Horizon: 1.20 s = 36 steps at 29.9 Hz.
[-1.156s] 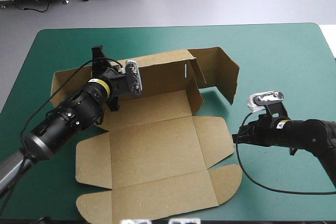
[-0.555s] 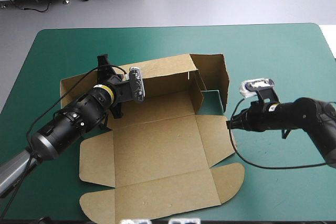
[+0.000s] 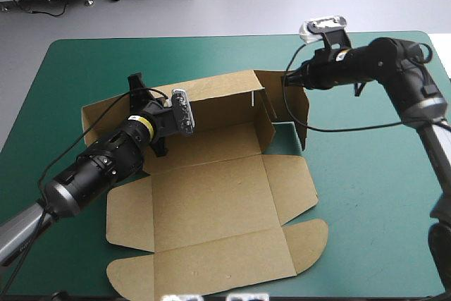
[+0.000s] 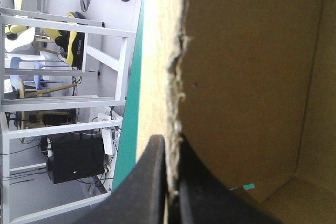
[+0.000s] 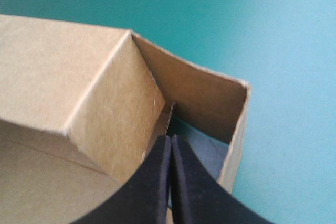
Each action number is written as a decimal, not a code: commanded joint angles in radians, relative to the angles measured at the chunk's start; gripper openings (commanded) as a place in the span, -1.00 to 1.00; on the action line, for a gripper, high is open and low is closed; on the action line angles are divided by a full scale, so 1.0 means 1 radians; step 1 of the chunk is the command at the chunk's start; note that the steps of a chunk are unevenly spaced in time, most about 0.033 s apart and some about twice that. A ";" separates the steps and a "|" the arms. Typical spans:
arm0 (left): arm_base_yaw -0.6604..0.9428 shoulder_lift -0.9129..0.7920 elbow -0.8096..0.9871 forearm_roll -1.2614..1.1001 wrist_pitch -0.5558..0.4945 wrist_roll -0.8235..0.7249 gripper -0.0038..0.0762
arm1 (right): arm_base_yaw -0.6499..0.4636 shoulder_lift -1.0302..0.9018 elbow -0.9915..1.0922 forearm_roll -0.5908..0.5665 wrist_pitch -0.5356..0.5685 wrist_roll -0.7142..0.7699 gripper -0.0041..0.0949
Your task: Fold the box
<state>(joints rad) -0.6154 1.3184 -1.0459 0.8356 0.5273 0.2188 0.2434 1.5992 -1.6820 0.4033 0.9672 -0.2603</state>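
Observation:
The brown box lies partly folded on the teal-green cover, its base and lid panels flat and its back wall raised. My left gripper is shut on the back wall's left part, the board's ragged edge pinched between its fingers. The right end flap stands folded round into a small corner pocket. My right gripper hovers at that flap's top edge, shut with nothing in it. In the right wrist view its fingers point into the pocket between the box walls.
A rounded lid flap reaches toward the table's front edge. Side flaps lie flat to the box's left. Bare teal-green cover stretches to the right of the box and beyond its far side.
My right arm has lifted from the table's right side and swung toward the far side, to the end flap's top. The back wall and end flap stand more upright than earlier.

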 commanded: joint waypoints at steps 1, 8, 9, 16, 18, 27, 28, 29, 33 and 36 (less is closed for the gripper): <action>-0.005 -0.025 -0.021 0.008 -0.025 -0.026 -0.92 | 0.041 0.061 -0.180 -0.061 0.019 0.056 -0.92; -0.005 -0.025 -0.021 0.017 -0.025 -0.026 -0.92 | 0.035 0.239 -0.489 -0.058 0.107 0.096 -0.93; -0.005 -0.025 -0.021 0.017 -0.025 -0.026 -0.92 | 0.035 0.265 -0.526 -0.067 0.129 0.105 -0.93; -0.005 -0.025 -0.021 0.017 -0.025 -0.026 -0.92 | 0.035 0.365 -0.579 -0.089 0.171 0.124 -0.93; -0.005 -0.025 -0.021 0.017 -0.027 -0.026 -0.92 | 0.035 0.375 -0.576 -0.104 0.183 0.124 -0.93; -0.005 -0.025 -0.021 0.017 -0.035 -0.026 -0.92 | 0.035 0.375 -0.535 -0.110 0.252 0.131 -0.93; -0.005 -0.025 -0.021 0.017 -0.039 -0.026 -0.92 | 0.035 0.375 -0.525 -0.110 0.264 0.131 -0.93; -0.005 -0.025 -0.021 0.017 -0.042 -0.026 -0.92 | 0.035 0.375 -0.513 -0.105 0.276 0.131 -0.93; -0.005 -0.025 -0.021 0.012 -0.049 -0.038 -0.92 | 0.035 0.363 -0.467 -0.053 0.283 0.120 -0.93; -0.005 -0.025 -0.021 0.014 -0.049 -0.036 -0.92 | 0.035 0.350 -0.446 -0.021 0.281 0.104 -0.93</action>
<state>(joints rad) -0.6154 1.3184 -1.0447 0.8497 0.5196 0.2077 0.2827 2.0322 -2.1194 0.3322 1.2427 -0.1365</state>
